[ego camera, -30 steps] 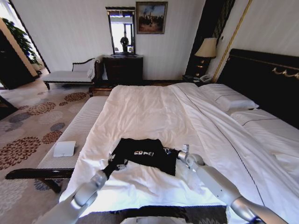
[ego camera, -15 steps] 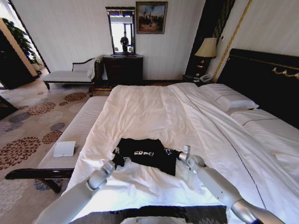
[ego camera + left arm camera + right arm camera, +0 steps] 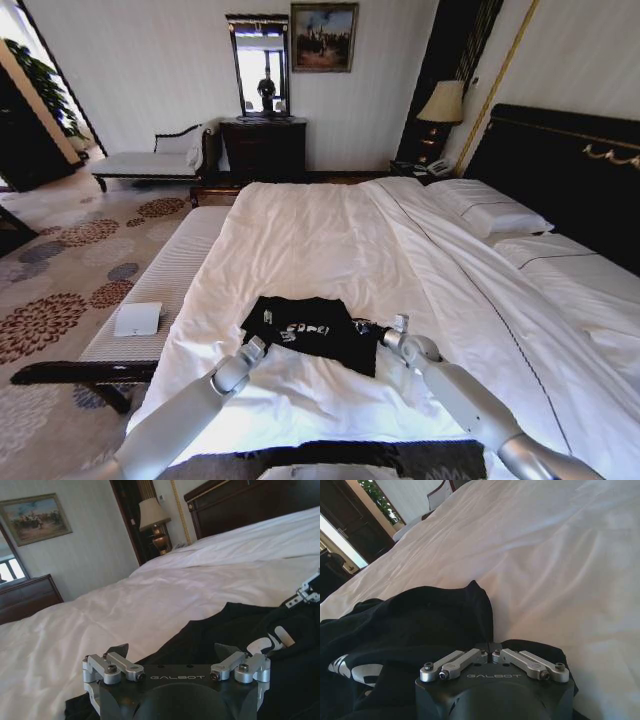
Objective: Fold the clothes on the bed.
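The black T-shirt (image 3: 310,331) lies crumpled near the foot edge of the white bed (image 3: 320,240). The left gripper (image 3: 257,345) hovers just beside its left edge, fingers spread and empty. The right gripper (image 3: 368,327) is pinched onto the shirt's right edge.

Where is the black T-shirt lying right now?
In the head view, the black T-shirt lies on the white bed near its foot, between the left pincer and right pincer.
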